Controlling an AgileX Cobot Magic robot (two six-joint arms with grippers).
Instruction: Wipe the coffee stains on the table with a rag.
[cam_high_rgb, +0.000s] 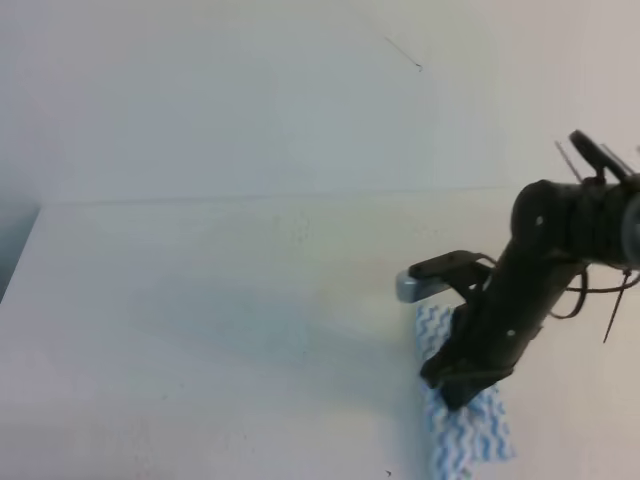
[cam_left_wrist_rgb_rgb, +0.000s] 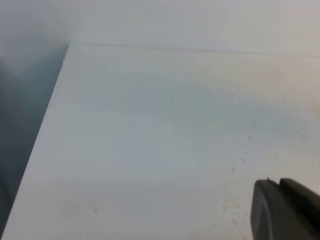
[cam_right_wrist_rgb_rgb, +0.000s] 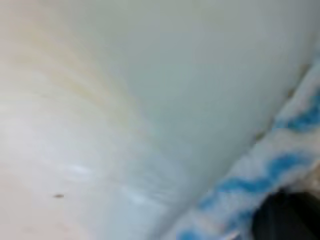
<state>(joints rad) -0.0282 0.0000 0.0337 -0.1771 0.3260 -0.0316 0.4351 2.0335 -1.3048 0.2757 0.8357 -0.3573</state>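
Observation:
The blue and white wavy-striped rag (cam_high_rgb: 470, 430) lies on the white table (cam_high_rgb: 200, 300) at the lower right. My right gripper (cam_high_rgb: 455, 385) points down onto its middle and appears shut on the cloth, with its fingertips hidden in it. The right wrist view shows the rag's edge (cam_right_wrist_rgb_rgb: 260, 185) close up and a faint tan smear (cam_right_wrist_rgb_rgb: 75, 85) on the table beside it. No distinct coffee blotch shows in the high view. The left wrist view shows a few small tan specks (cam_left_wrist_rgb_rgb: 233, 170) on the table. Only a dark finger part (cam_left_wrist_rgb_rgb: 280, 210) of my left gripper shows, above the table.
The pale wall (cam_high_rgb: 250, 90) rises behind the table's far edge. The table's left edge (cam_high_rgb: 20, 260) drops to a dark gap, which also shows in the left wrist view (cam_left_wrist_rgb_rgb: 25, 110). The right arm's wrist camera block (cam_high_rgb: 412, 286) juts left above the rag.

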